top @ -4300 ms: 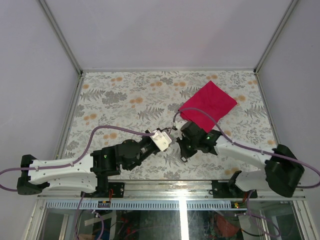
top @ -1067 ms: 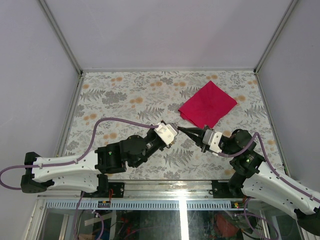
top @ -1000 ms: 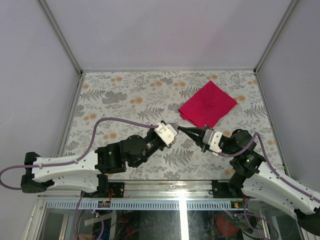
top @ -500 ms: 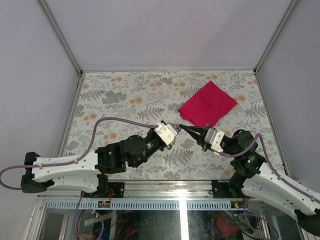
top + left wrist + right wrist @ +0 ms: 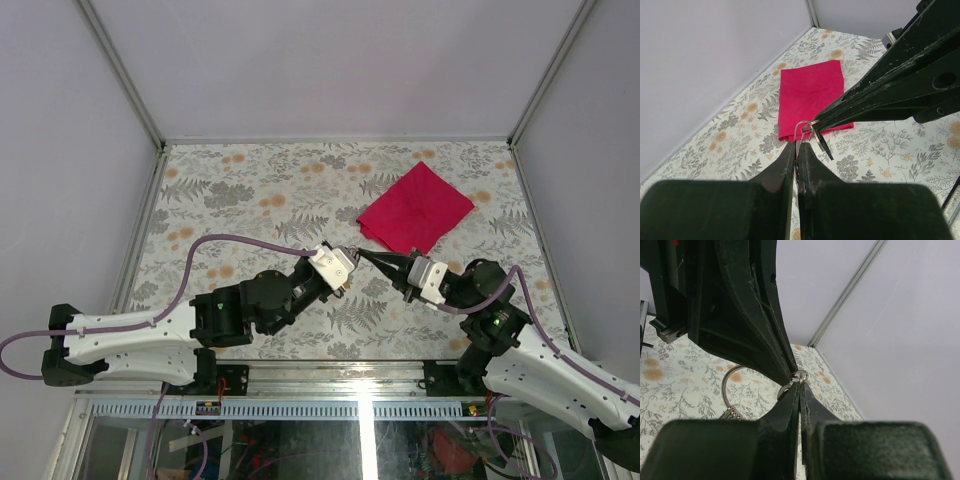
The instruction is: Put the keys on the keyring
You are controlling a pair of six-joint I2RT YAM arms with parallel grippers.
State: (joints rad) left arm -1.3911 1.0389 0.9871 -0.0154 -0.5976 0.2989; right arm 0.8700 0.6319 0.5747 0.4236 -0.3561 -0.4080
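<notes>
My two grippers meet tip to tip above the table's middle. My left gripper (image 5: 349, 264) (image 5: 797, 146) is shut on the thin silver keyring (image 5: 800, 127), seen edge-on in its own view. In the right wrist view the keyring (image 5: 726, 382) curves down to its ribbed metal end piece. My right gripper (image 5: 363, 255) (image 5: 800, 384) is shut on the small loop (image 5: 801, 374) of a black key (image 5: 823, 145), which hangs under its tip against the keyring. The contact point itself is too small to make out.
A red cloth (image 5: 415, 210) (image 5: 810, 95) lies flat on the flowered table (image 5: 250, 190) just behind the grippers. Pale walls and metal frame rails (image 5: 335, 140) close in the table at the back and sides.
About four seconds ago the right arm was folded low beside the cloth; it now reaches in from the right. Over the last second its tip crept slightly up-left onto the left gripper's tip.
</notes>
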